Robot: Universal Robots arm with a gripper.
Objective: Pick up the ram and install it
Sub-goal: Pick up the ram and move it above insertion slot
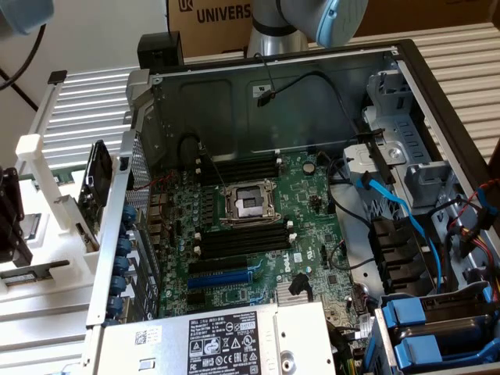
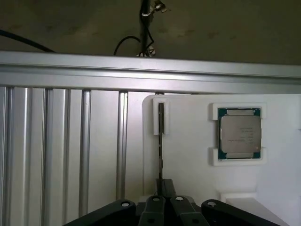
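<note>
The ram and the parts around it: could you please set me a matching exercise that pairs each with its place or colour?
Things:
1. ram
2. processor chip
3. processor socket
4. expansion slot

Places or colours:
A. silver, lying flat in a square recess of the white holder
B. blue
C. standing on edge in a narrow slot of the white holder
D. between two banks of black memory slots

Pairs: 1-C, 2-A, 3-D, 4-B.
</note>
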